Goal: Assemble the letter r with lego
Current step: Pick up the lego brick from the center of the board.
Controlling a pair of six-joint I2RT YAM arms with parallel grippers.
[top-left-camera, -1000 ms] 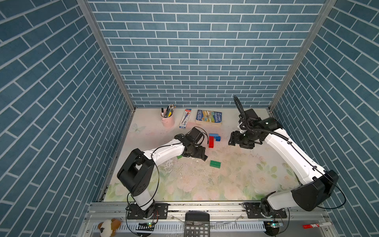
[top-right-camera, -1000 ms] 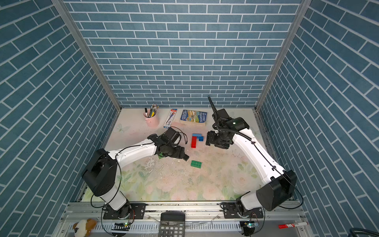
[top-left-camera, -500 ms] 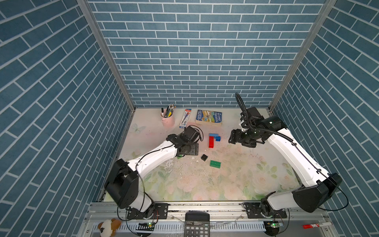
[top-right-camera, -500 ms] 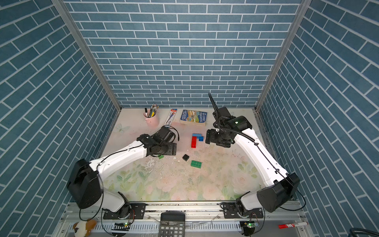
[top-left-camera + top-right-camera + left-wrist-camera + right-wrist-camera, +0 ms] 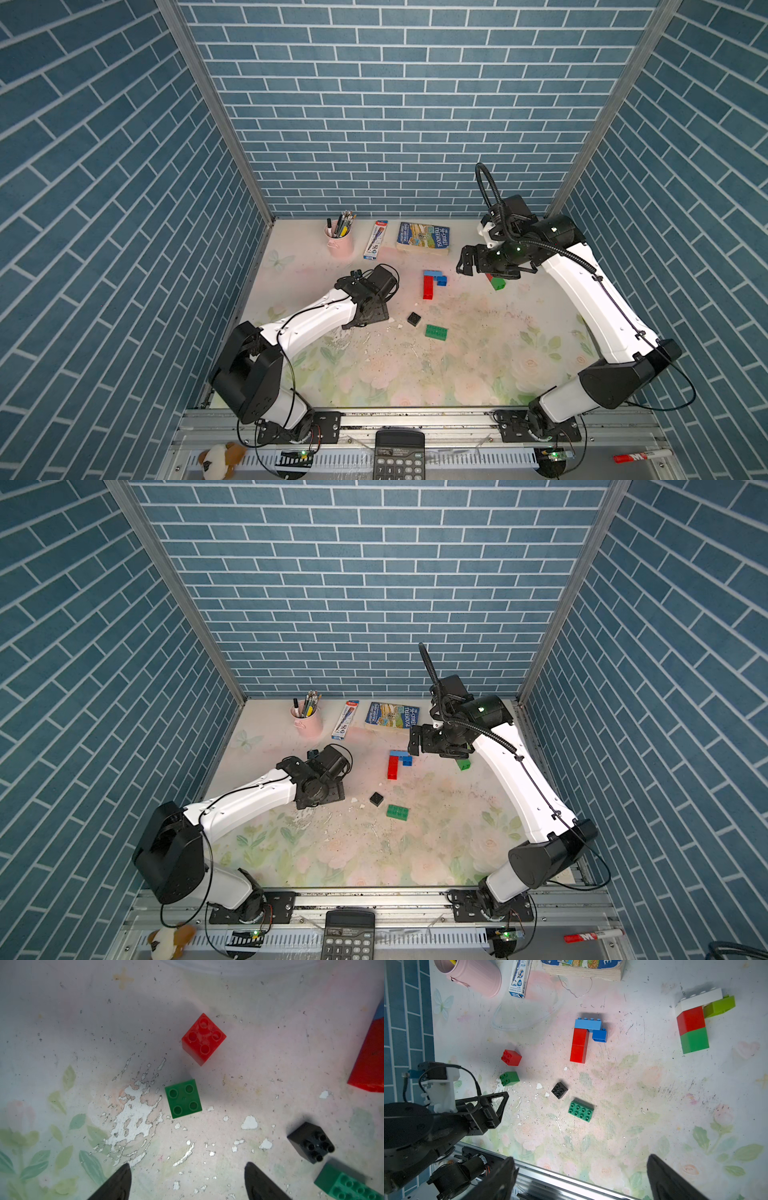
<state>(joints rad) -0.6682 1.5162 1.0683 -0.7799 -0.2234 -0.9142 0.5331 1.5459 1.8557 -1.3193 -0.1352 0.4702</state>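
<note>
A red and blue lego assembly (image 5: pixel 429 282) (image 5: pixel 396 762) (image 5: pixel 582 1040) lies flat at mid-table. In front of it lie a small black brick (image 5: pixel 413 318) (image 5: pixel 311 1142) and a long green brick (image 5: pixel 436 332) (image 5: pixel 581 1110). A small red brick (image 5: pixel 203 1039) (image 5: pixel 511 1057) and a small green brick (image 5: pixel 183 1098) (image 5: pixel 509 1078) lie just ahead of my left gripper (image 5: pixel 187 1164), which is open and empty. A white, red, green and lime stack (image 5: pixel 693 1024) (image 5: pixel 497 284) lies under my right arm. My right gripper (image 5: pixel 581 1157) (image 5: pixel 465 259) hangs high, open and empty.
At the back stand a pink pen cup (image 5: pixel 338 243), a pencil box (image 5: pixel 375 240) and a book (image 5: pixel 424 237). A metal rail with a calculator (image 5: pixel 399 455) runs along the front. Blue brick walls close in three sides.
My left arm drew back to the left, leaving the black brick uncovered on the table. My right gripper opened wider and rose toward the back, uncovering the green end of the stack.
</note>
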